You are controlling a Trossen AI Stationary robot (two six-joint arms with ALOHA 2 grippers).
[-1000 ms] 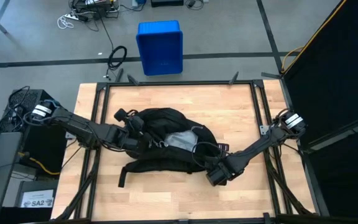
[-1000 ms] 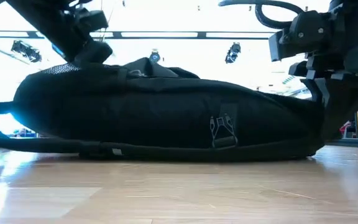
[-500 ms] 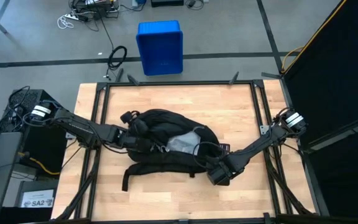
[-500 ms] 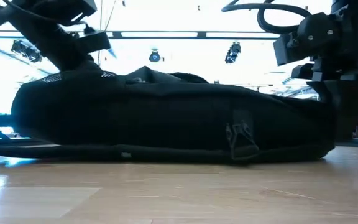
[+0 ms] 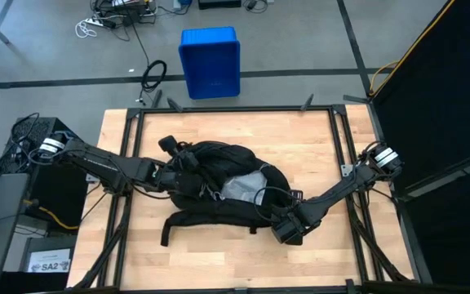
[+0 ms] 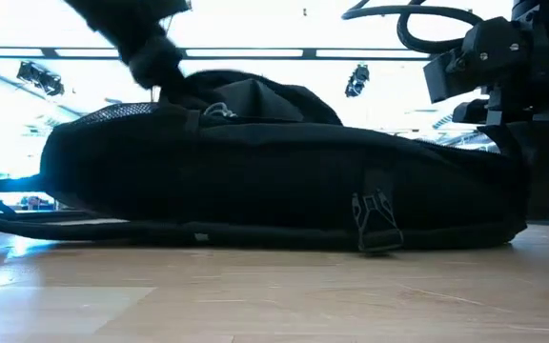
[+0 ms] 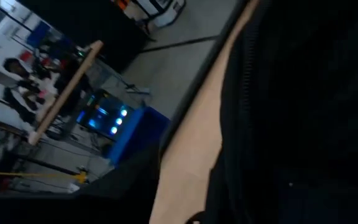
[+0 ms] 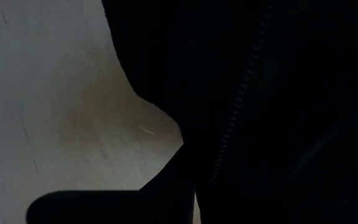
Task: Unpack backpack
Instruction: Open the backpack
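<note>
The black backpack (image 5: 219,192) lies flat on the wooden table, its top opening gaping on pale grey lining (image 5: 239,188). In the low view it is a long dark mound (image 6: 274,181) with a buckle (image 6: 375,214) on its near side. My left gripper (image 5: 184,173) is at the backpack's left end, above the bunched top fabric (image 6: 246,95). My right gripper (image 5: 285,230) points down at the backpack's near right corner, shut. A shoulder strap (image 5: 170,233) trails on the table at the near left. My right gripper comes from above, pointing down, onto the backpack's near right corner (image 5: 277,219), beside a zipper line (image 8: 238,106). The spot where the fingers meet the fabric is too dark to make out. That end of the backpack stays down on the table.
A blue bin (image 5: 210,62) stands on the floor beyond the table's far edge, with cables near it. Bare wood (image 5: 243,261) lies along the near edge and behind the backpack (image 5: 300,139). The black frame rails (image 5: 129,163) run along both sides.
My left arm has risen and gone a little toward the table's far edge while rolling its wrist. The backpack's top fabric at the left end now bulges higher, and the whole backpack has slid slightly toward the table's right.
</note>
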